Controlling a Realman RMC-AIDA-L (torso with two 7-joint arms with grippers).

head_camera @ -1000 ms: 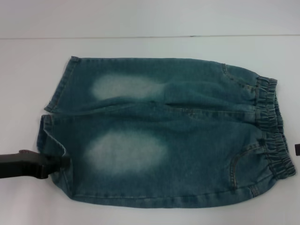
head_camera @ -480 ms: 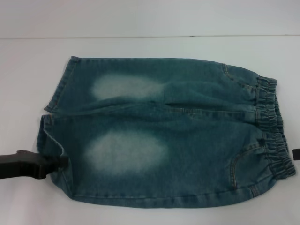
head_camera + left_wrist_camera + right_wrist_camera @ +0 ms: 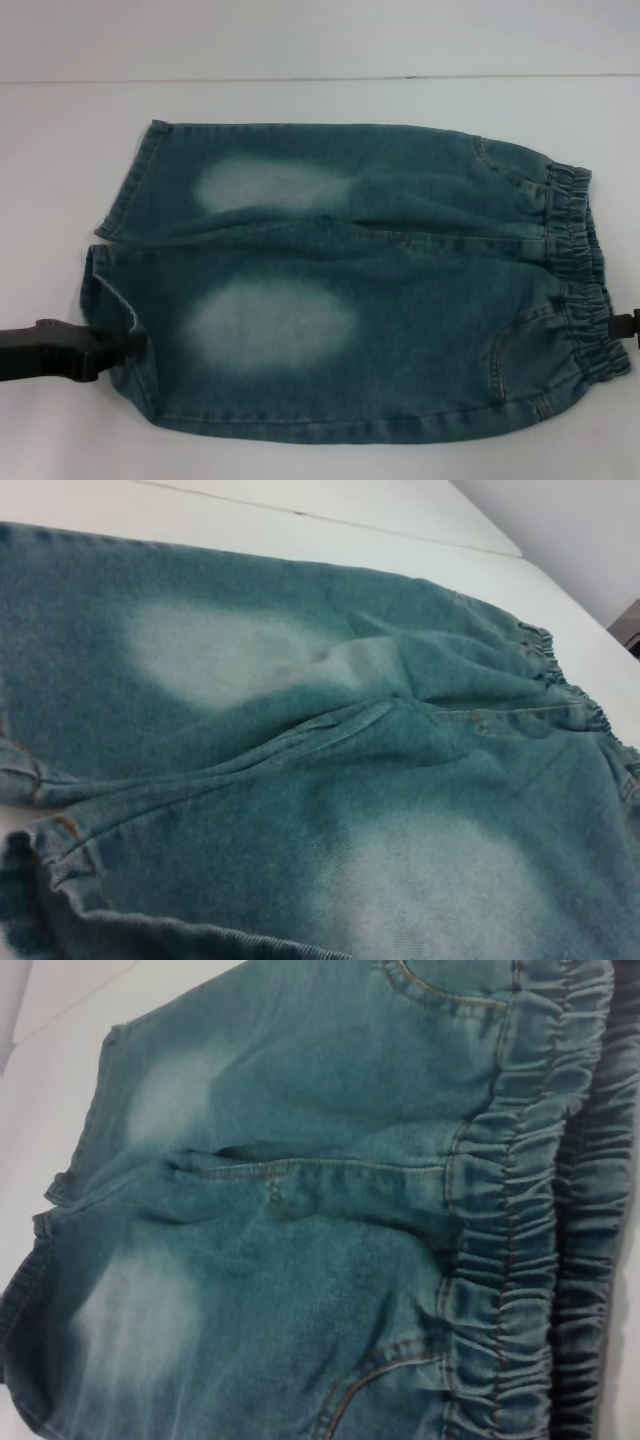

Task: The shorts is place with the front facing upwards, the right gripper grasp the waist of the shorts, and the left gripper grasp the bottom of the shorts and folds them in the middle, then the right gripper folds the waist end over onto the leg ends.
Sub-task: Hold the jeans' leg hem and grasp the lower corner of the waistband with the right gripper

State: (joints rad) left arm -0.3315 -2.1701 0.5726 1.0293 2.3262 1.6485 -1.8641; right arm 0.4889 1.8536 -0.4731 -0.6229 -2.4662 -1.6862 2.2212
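Observation:
The blue-green denim shorts (image 3: pixel 380 300) lie flat and front up on the white table, with pale patches on both thighs. The gathered waist (image 3: pixel 580 280) points right and the leg ends (image 3: pixel 110 290) point left. My left gripper (image 3: pixel 138 344) reaches in from the left, its black tip touching the hem of the near leg. The left wrist view shows that hem (image 3: pixel 60 850) close up. Only a black sliver of my right gripper (image 3: pixel 630 325) shows at the right edge, beside the waist near its front corner. The right wrist view looks along the elastic waist (image 3: pixel 520 1240).
The white table (image 3: pixel 60 150) runs around the shorts on all sides. A seam in it crosses behind the garment, with more white table beyond. Nothing else lies on the surface.
The left gripper's tip has stayed in place at the near leg hem. A little more of the right gripper now shows at the right edge by the waist.

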